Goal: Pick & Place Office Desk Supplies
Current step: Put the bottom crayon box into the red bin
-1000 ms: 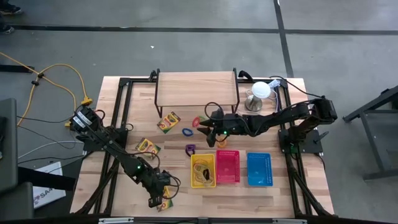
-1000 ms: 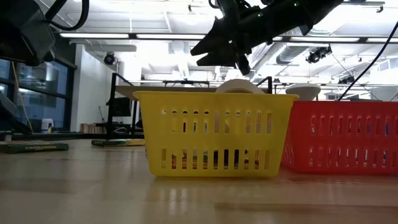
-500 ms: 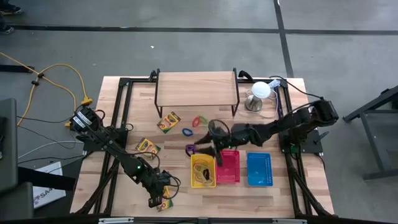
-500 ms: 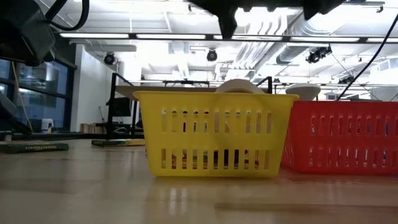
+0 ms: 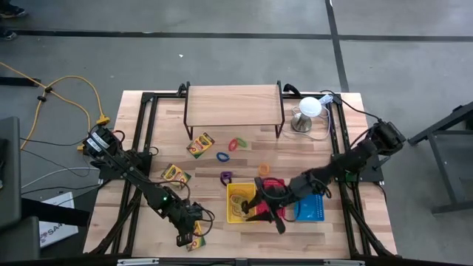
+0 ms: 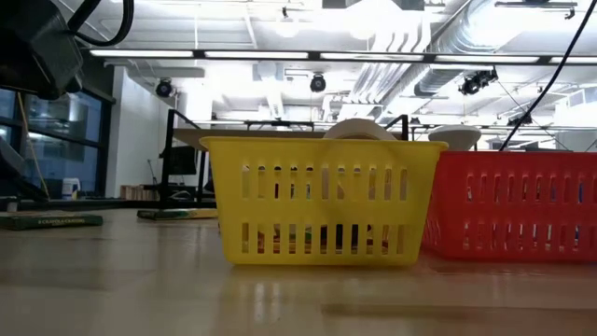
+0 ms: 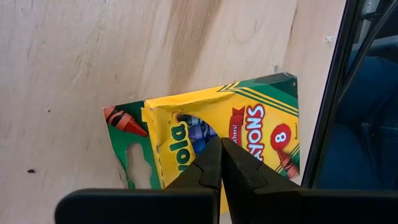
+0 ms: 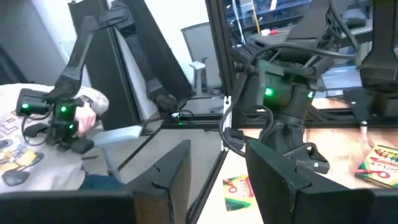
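Over the near edge of the yellow basket (image 5: pixel 241 202), right gripper (image 5: pixel 260 213) swung up from the loose rings (image 5: pixel 236 143) beyond that basket a second ago, fingers part open, nothing visibly held; probably a drop-off, though basket contents hard to read. Left of the yellow basket, left gripper (image 5: pixel 188 233) pressed shut over a crayon box (image 7: pixel 211 146) at the table's near edge.

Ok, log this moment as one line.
left gripper: shut over crayon box | right gripper: open, empty, above yellow basket
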### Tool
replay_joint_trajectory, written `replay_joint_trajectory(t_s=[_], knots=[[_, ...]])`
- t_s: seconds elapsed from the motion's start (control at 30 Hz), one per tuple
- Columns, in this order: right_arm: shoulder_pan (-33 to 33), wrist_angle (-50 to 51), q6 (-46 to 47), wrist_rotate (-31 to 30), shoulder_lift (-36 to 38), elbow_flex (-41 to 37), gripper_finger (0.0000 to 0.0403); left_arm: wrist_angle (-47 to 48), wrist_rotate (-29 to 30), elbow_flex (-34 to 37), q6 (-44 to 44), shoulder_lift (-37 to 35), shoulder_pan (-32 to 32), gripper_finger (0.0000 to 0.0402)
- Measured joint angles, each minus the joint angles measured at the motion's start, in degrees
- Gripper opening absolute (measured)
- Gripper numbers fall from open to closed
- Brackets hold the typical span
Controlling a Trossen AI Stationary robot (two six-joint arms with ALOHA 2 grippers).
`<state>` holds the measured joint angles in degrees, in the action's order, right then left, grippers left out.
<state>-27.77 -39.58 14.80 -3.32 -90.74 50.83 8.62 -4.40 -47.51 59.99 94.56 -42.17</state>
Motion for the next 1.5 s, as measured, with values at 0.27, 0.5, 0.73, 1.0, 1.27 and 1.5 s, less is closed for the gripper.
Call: replay_joint_trajectory(t_s=[0.27, 0.5, 0.73, 1.0, 1.27, 1.5], knots=[[-1.1, 0.3, -0.6, -2.3, -0.5, 1.9, 0.0140, 0.0, 1.0, 0.0, 0.7, 0.0, 0.1, 0.0000], [-1.1, 3.7, -1.1, -3.2, -0.6, 3.5, 0.0140, 0.2, 6.5, 0.0, 6.3, 0.0, 0.9, 0.0000], [-1.6, 4.3, -1.1, -3.2, -0.6, 3.5, 0.0140, 0.4, 13.4, 0.0, 13.8, 0.0, 0.9, 0.0000], [-4.0, 8.0, -0.2, -3.2, -0.7, 3.5, 0.0140, 0.4, 15.7, 0.0, 21.9, 0.1, -0.5, 0.0000], [-5.0, 12.4, 1.8, -2.4, -0.7, 3.5, 0.0140, -2.0, 15.5, 0.1, 20.2, 0.0, -0.5, 0.0000], [-4.8, 14.8, 0.0, -2.2, -0.7, 6.6, 0.0140, -3.0, 16.7, 0.1, 13.3, -3.7, -0.5, 0.0000]])
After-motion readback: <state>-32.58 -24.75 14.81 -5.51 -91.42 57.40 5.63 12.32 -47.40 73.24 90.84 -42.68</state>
